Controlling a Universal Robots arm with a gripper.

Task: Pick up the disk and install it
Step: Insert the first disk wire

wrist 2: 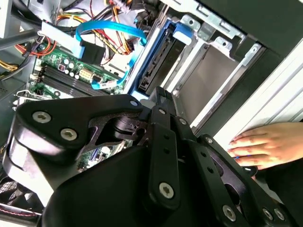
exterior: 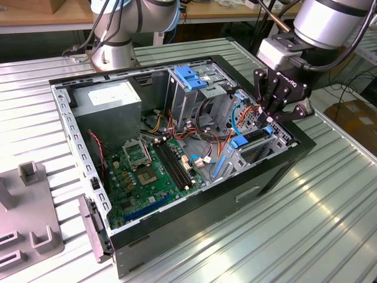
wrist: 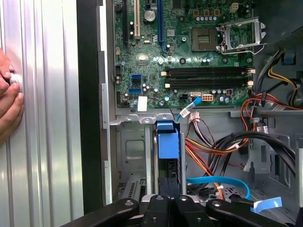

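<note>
1. Exterior view: gripper [exterior: 272, 118] over the open computer case [exterior: 194, 218]. Jaws drawn close, just above the upper edge of the disk [exterior: 252, 139]. Disk stands on edge directly below them, partly sunk in the drive bay [exterior: 262, 156]
2. Second wrist view: disk [wrist 2: 158, 68] runs straight ahead of the jaws into the bay. Blue cable [wrist 2: 109, 30] loops off to one side. A person's hand [wrist 2: 262, 144] rests on the table, outside the case
3. First wrist view: disk's blue rail end [wrist: 168, 139] just beyond the jaws, motherboard [wrist: 189, 52] further on
4. Judgement: pick-up done, install step in hand; disk looks not fully seated. Seating calls for a push in line with the bay, cables kept clear
</note>
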